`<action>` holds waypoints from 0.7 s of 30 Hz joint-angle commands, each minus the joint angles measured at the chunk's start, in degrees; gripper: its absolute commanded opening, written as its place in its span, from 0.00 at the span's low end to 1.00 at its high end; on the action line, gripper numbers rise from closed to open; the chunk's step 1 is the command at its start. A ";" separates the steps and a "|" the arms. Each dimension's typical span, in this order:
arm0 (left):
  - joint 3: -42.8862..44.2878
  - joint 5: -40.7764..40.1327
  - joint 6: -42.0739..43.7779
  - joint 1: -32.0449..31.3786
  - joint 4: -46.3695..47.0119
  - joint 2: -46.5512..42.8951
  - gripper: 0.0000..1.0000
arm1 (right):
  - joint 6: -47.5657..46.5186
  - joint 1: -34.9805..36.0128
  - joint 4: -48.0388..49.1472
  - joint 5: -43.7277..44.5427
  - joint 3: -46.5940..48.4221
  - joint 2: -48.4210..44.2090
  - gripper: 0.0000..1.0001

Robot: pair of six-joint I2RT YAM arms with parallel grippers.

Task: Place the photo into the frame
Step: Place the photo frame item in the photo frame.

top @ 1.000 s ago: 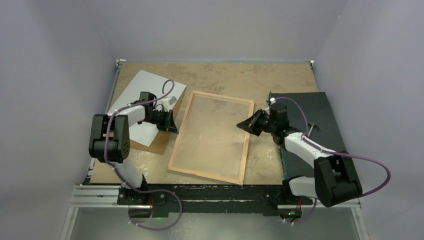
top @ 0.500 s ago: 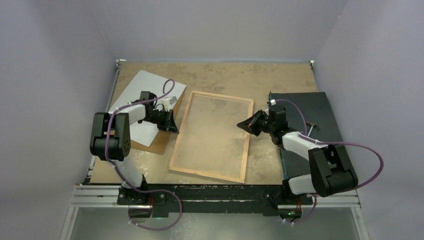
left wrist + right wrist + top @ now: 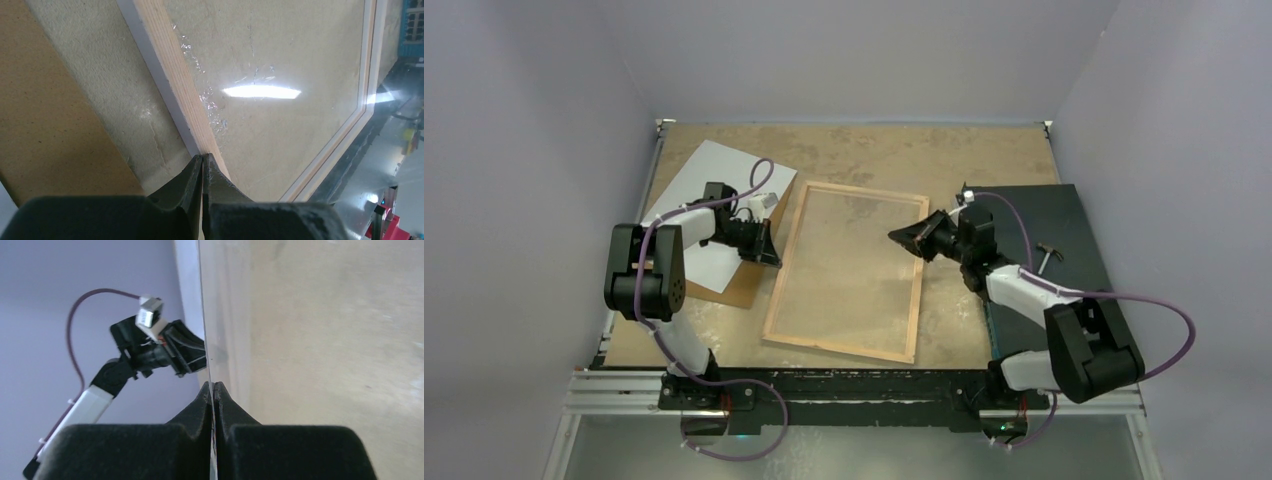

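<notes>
The frame (image 3: 839, 348) lies wood side up in the middle of the table; its wood rail also shows in the left wrist view (image 3: 170, 75). A clear sheet (image 3: 854, 260) lies within it. The photo (image 3: 694, 190) lies white back up at the far left, on a brown backing board (image 3: 742, 285). My left gripper (image 3: 769, 258) is shut, its tip (image 3: 202, 157) against the frame's left rail. My right gripper (image 3: 894, 236) is shut on the clear sheet's right edge (image 3: 208, 340), over the frame's right rail, jaws (image 3: 212, 385) pinching it.
A dark mat (image 3: 1074, 240) with a small hammer (image 3: 1049, 255) lies at the right, under my right arm. Walls close in the table at the back and both sides. The left arm's wrist (image 3: 160, 345) shows in the right wrist view.
My right gripper has moved left and slightly toward the back, further over the frame, with the sheet's edge in it. The frame's right side shifted a little. The left gripper has stayed put.
</notes>
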 commanded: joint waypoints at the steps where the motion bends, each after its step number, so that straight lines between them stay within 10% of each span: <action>1: 0.27 0.34 2.16 -1.88 1.07 1.77 0.00 | 3.80 6.14 2.50 -2.57 5.67 -1.18 0.00; 21: -0.55 -0.42 2.66 -1.83 1.14 0.55 0.00 | -6.70 6.44 -10.80 -0.17 9.59 -2.10 0.00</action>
